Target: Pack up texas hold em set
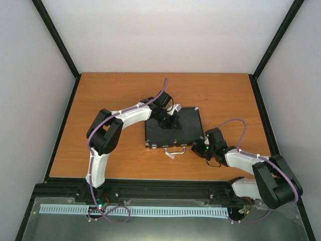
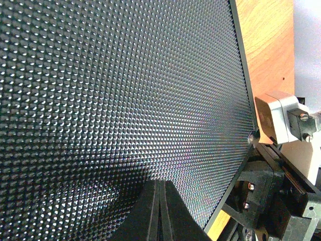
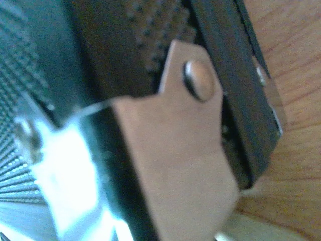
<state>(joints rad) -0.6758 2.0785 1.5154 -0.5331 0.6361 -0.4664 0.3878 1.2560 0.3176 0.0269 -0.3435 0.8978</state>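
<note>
Two arms bend toward the closed briefcase (image 1: 188, 125): left end effector (image 2: 159, 203) fingers together on the lid (image 2: 125, 100), right end effector (image 1: 202, 147) spread unclear.

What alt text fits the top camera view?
A closed black case lies on a wooden table, handle on its near side. The left fingers rest on its lid; the right fingers are at its near right corner.
</note>
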